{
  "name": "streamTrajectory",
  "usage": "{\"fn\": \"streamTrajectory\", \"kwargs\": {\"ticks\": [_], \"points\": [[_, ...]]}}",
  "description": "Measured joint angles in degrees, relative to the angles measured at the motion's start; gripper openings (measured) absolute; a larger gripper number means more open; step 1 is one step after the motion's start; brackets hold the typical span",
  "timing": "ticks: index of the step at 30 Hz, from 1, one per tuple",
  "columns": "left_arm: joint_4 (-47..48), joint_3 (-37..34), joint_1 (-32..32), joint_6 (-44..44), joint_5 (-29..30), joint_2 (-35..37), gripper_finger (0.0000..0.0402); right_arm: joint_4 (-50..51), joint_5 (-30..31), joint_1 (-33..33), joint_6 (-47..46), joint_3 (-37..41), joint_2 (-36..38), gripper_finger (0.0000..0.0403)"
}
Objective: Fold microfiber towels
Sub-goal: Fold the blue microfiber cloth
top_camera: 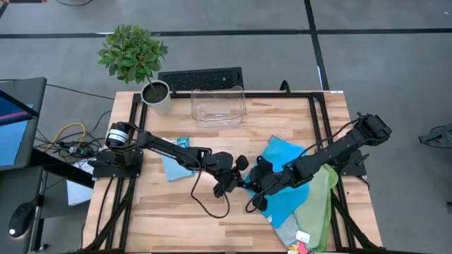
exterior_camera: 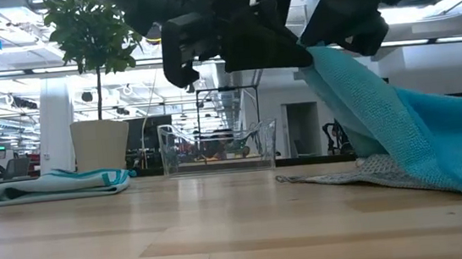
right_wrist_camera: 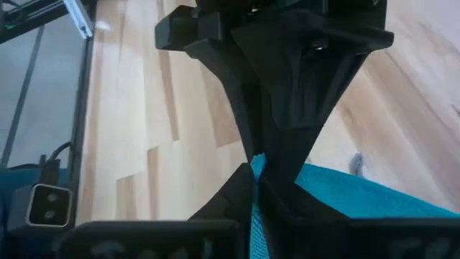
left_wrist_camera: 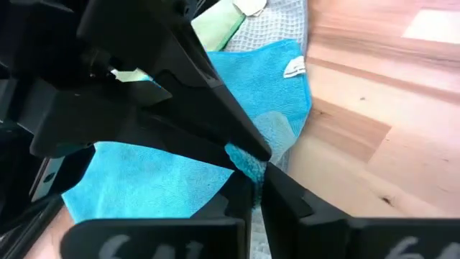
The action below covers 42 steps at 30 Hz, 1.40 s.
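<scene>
A bright blue microfiber towel lies on top of a pile at the table's right. One end of it is drawn up off the pile toward the table's middle. My left gripper and my right gripper meet tip to tip at that raised end, the left shut on it, the right part open around it. The towel's other part rests on a grey towel and a pale green towel. A folded light blue towel lies flat on the table under my left arm. My left gripper pinches the blue towel's raised edge between its two fingers, coming from the table's left and slanting down. The cloth is lifted clear there and slopes down to the pile. One layer or several, I cannot tell. My right gripper, part open, has the same raised edge between its two fingers, coming from the table's right and slanting down, right against the left gripper's fingertips. The towel falls away behind the fingers toward the pile.
A clear plastic bin stands at the far edge's middle, and a potted plant at the far left corner. A pink towel peeks out at the pile's near end. Bare wood lies near the front left.
</scene>
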State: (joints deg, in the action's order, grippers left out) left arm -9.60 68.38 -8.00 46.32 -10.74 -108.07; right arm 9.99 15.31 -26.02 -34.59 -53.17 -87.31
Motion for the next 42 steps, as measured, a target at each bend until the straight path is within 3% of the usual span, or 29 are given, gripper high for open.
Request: {"fn": "streamTrajectory", "kwargs": {"ticks": [7,13,19,25,31,42], "points": [[-1.26,0.2,0.28,-1.95,7.73,0.14,0.0003,5.34,1.09,-5.53,-6.46,0.02,5.02,0.0094],[-0.2,0.2,0.14,-2.85,15.15,0.44,0.0003,13.82,11.85,-13.5,-18.09,0.0,4.17,0.0121],[2.38,0.2,0.52,-4.67,16.67,2.2,0.0004,11.85,11.32,-18.45,-22.28,-0.01,-4.13,0.0157],[3.77,0.2,1.41,-9.21,16.15,3.21,0.0005,6.61,6.8,-21.16,-22.56,0.01,-8.86,0.0195],[6.58,0.17,1.64,-10.65,15.65,3.21,0.0006,3.21,6.8,-23.53,-22.49,-0.19,-13.17,0.0201],[8.54,0.13,1.63,-13.06,15.28,3.21,0.0006,15.63,5.15,-22.89,-21.09,-10.77,-24.2,0.0195]]}}
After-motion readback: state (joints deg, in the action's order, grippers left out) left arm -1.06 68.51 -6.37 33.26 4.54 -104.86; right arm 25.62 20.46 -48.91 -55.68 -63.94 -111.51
